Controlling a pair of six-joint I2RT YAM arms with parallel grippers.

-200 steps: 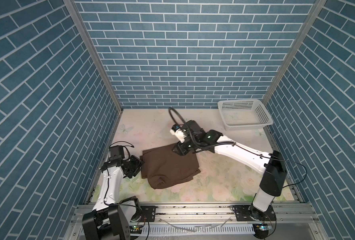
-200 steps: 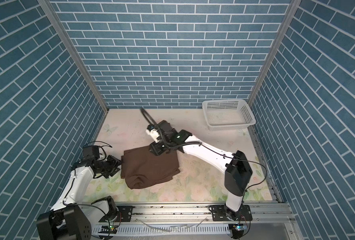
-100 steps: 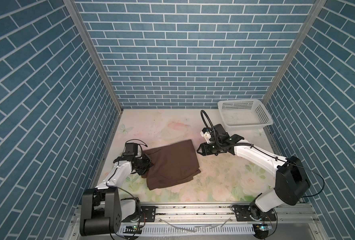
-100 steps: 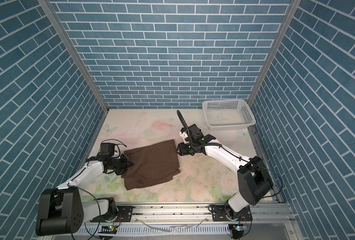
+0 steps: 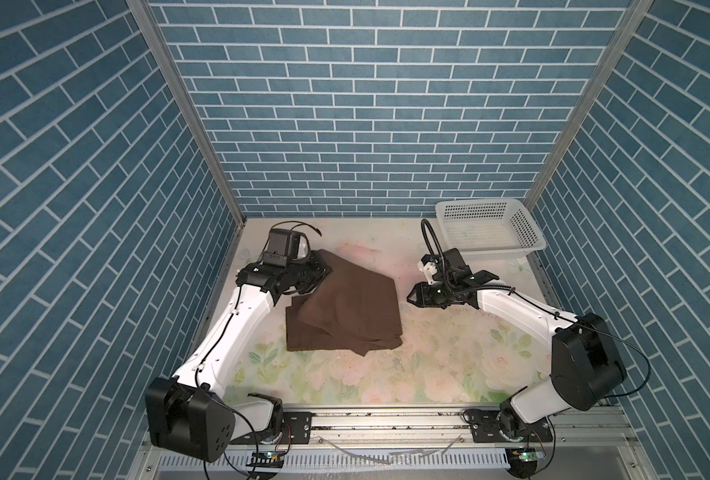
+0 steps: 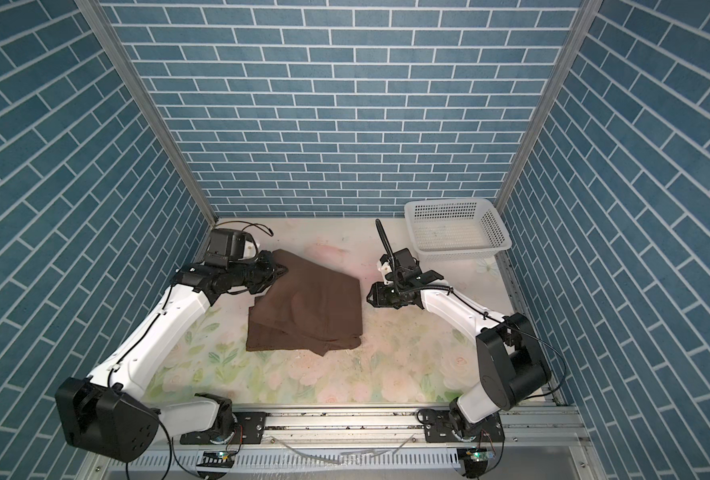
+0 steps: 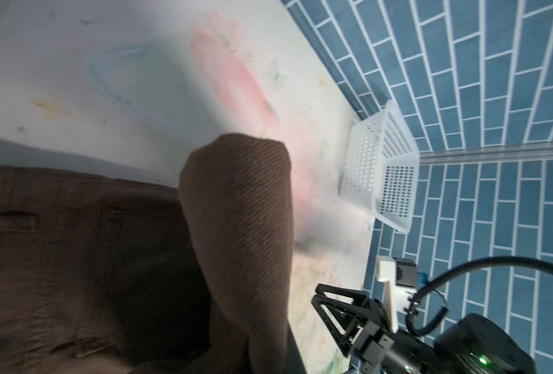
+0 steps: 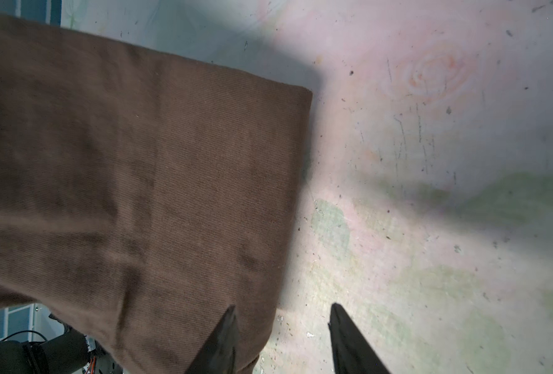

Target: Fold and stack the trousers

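Left wrist view: brown cloth bunched close, so my left pincer (image 5: pixel 322 272) clamps far corner of trousers (image 5: pixel 345 307), folded on counter (image 5: pixel 428 357). My right pincer (image 5: pixel 412 296) parted, holding nothing, just beside cloth. Risk: one-corner pull drags layers, fold comes undone.

One pair trousers (image 5: pixel 347 309); one basket (image 5: pixel 499 251); one table (image 5: pixel 428 365).

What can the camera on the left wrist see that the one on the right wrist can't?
Only the left wrist view: the white basket and the right gripper seen from outside. Only the right wrist view: that gripper's own fingertips, spread apart, at the cloth's edge. Both: the brown trousers lying on the flowered table.
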